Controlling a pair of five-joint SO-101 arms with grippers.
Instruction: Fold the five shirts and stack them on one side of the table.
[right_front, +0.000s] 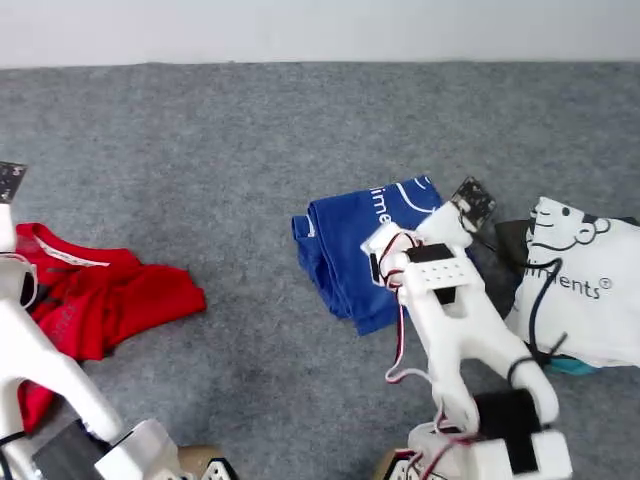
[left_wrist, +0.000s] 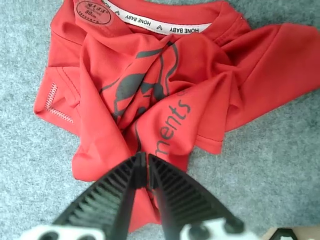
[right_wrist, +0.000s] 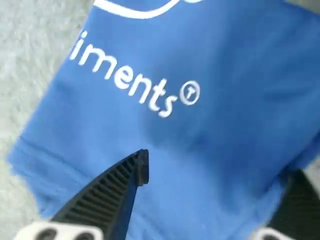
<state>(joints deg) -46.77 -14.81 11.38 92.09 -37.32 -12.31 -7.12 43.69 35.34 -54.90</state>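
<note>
A crumpled red shirt lies at the table's left side, its collar toward the back. My left gripper hovers over the red shirt with its fingers shut; I cannot tell whether any cloth is pinched between the tips. A folded blue shirt with white print rests mid-table. My right gripper stands open just above the blue shirt, one finger over the cloth and the other at the shirt's edge. A white shirt lies at the right on top of dark and teal cloth.
Grey carpet covers the table. The left arm rises at the far left edge, and the right arm's white body stands between the blue and white shirts. A black shirt peeks out beside the white one.
</note>
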